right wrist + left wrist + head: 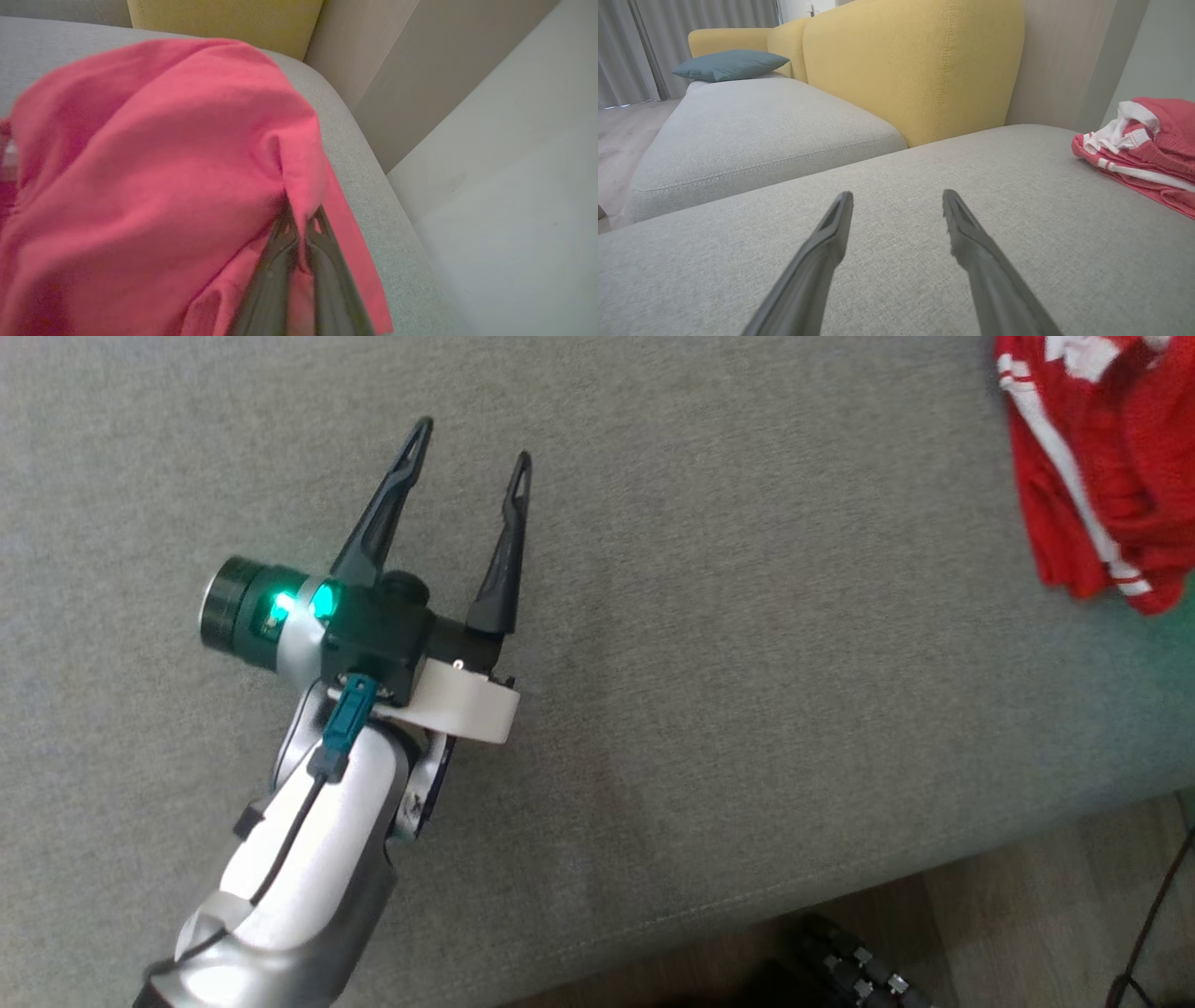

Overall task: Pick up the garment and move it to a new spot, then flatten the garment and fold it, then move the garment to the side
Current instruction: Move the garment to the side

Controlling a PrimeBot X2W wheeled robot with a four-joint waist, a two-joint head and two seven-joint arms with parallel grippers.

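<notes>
Your right gripper (301,219) is pinched shut on a fold of the red garment (154,154), bunched at the right end of the grey seat (747,709), while your left gripper (474,441) hangs spread and empty, so judge pickup barely begun, with moving, flattening and folding all left.

Bare grey seat cushion (896,154) lies open between and ahead of the left gripper's (474,439) spread jaws. The yellow backrest (915,65) blocks farther ahead, the heaped red garment (1148,144) to their right. That cloth drapes ahead and left of the right gripper's (302,217) pinched jaws; rightward the cushion edge drops beside a wall (387,70).
</notes>
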